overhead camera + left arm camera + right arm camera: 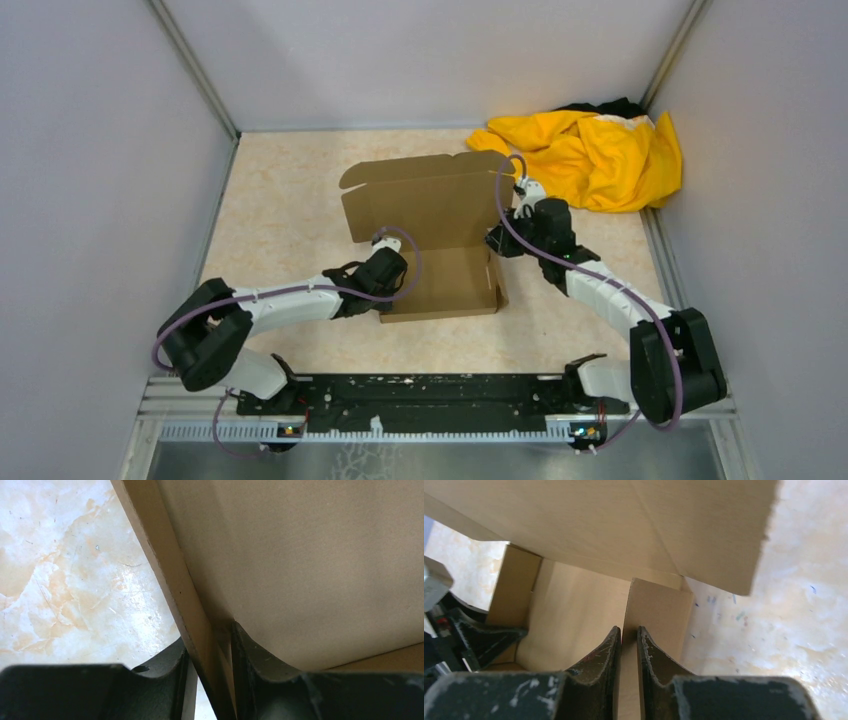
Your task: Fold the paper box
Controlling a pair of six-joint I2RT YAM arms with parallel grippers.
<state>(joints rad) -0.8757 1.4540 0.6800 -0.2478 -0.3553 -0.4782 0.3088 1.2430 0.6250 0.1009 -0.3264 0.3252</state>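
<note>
The brown paper box sits at mid-table, its lid panel standing upright behind the shallow base. My left gripper is at the box's left side wall. In the left wrist view that wall runs between the two black fingers, with my left gripper shut on it. My right gripper is at the right side wall. In the right wrist view it pinches the thin upright wall, with the box floor to its left and the lid above.
A crumpled yellow cloth lies at the back right corner, close to the lid's right end. Grey enclosure walls stand on the left, back and right. The arms' black base rail runs along the near edge.
</note>
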